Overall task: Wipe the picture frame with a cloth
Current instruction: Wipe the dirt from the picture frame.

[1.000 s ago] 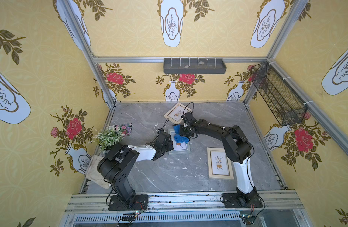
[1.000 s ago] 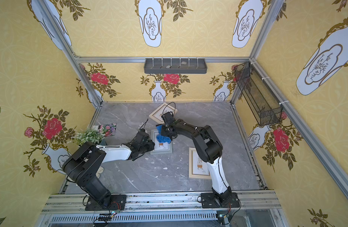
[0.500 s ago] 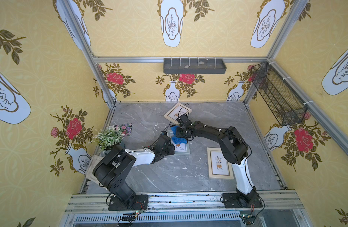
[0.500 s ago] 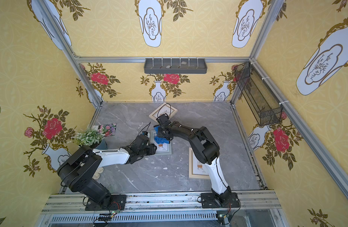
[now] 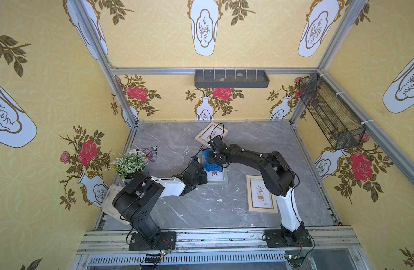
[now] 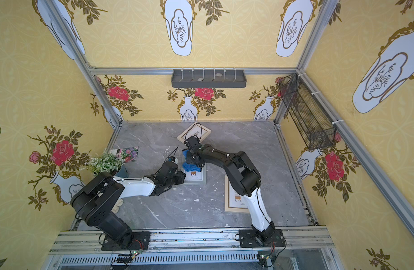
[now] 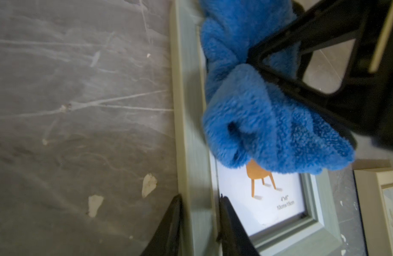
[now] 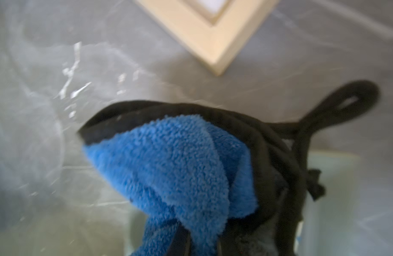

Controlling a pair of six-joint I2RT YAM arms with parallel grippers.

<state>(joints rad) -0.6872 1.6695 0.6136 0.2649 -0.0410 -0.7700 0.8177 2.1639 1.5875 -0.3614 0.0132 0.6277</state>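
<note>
In both top views the grey-green picture frame (image 5: 218, 179) lies flat at the middle of the marbled desk (image 5: 201, 208). The right end effector (image 5: 214, 163) is clamped on the bunched blue cloth (image 5: 211, 167), which rests on the upper half of the frame's glass. The print's orange stool (image 7: 257, 177) shows just below it. At the frame's lower left edge, the left end effector (image 7: 200, 197) pinches the side rail, one finger (image 7: 169, 226) on the desk side and the other over the glass. A beige frame (image 5: 259, 196) lies apart at lower right.
</note>
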